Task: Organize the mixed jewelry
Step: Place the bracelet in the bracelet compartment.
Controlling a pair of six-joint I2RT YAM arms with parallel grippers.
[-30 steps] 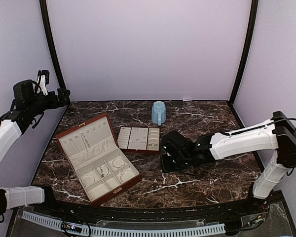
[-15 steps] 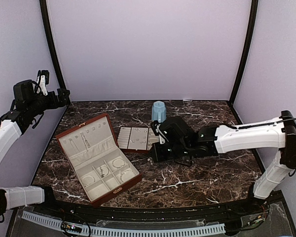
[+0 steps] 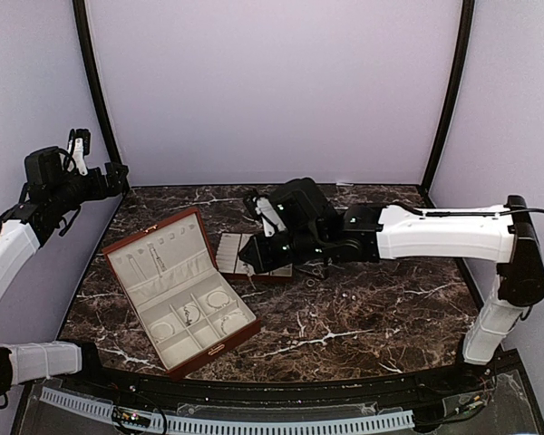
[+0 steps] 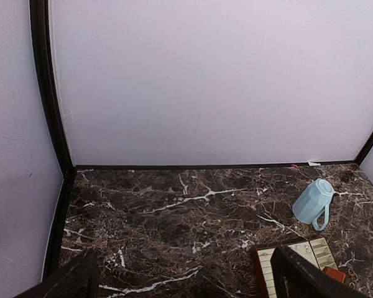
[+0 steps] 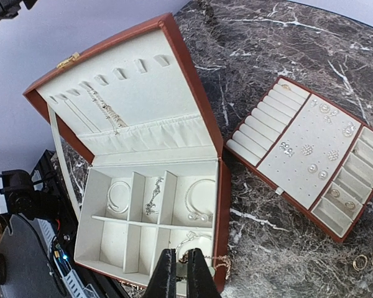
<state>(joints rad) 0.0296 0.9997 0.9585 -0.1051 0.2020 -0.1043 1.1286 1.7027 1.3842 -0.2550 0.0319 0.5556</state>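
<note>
Two hands differed: the right hand hung pinched shut beside the open jewelry box, while the left hand gaped wide, high up to the left of it. Loose rings lay right of it.

I see a reddish-brown box lying open on the dark marbled bench, its cream-lined lid laid back toward the far left. Just right of it sits a cream slotted tray. Farther back is a pale blue mug, near the lilac wall.
</note>
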